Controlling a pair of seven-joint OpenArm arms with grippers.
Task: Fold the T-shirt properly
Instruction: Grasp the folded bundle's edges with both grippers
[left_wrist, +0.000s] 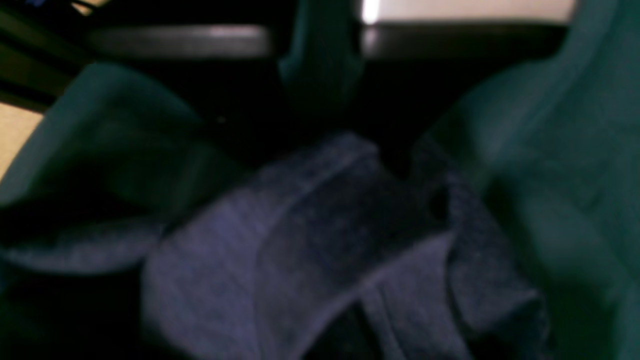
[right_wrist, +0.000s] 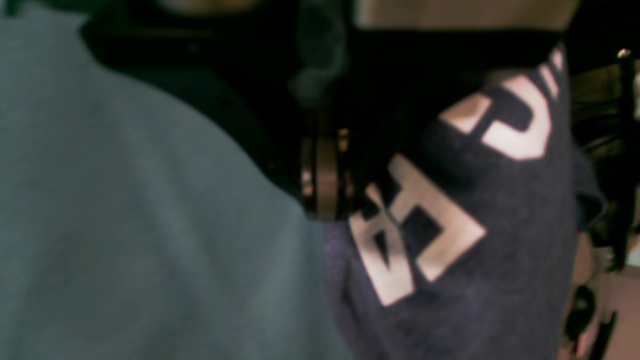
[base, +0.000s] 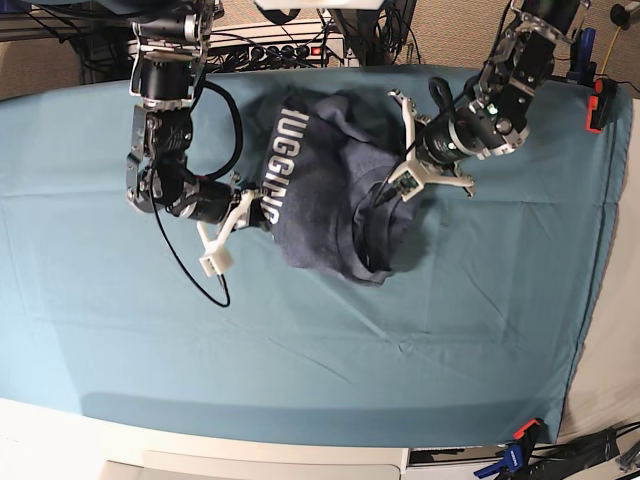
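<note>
On the teal table cloth (base: 480, 330), toward the far middle of the base view, you have the T-shirt (base: 320, 215) bunched into a loose heap, white lettering (base: 278, 165) running down its left side and only partly readable because the fabric folds over it. Your right gripper (base: 252, 212) sits at the shirt's left edge, jaws pressed together on the cloth there; the fingertips themselves show at the shirt's edge, but you can't see the pinch point cleanly. Your left gripper (base: 392, 190) is at the shirt's right side, also clamped shut on a raised fold of the T-shirt, with the fabric draping down from it toward the near edge. Both wrist views are badly out of focus. Left wrist view: a blurred ridge of the T-shirt (left_wrist: 300, 240) fills the lower middle, teal table cloth (left_wrist: 565, 165) on both sides, a dark finger (left_wrist: 322, 65) cut off at the top; you can't tell from it how the layers are stacked. Right wrist view: the T-shirt (right_wrist: 500, 280) with large block lettering (right_wrist: 415, 230) on the right half, the table cloth (right_wrist: 125, 225) on the left, and the dark gripper body blocking the top centre. Collar and sleeves aren't identifiable in any view. Table cloth's near left corner is cut off in the base view.
</note>
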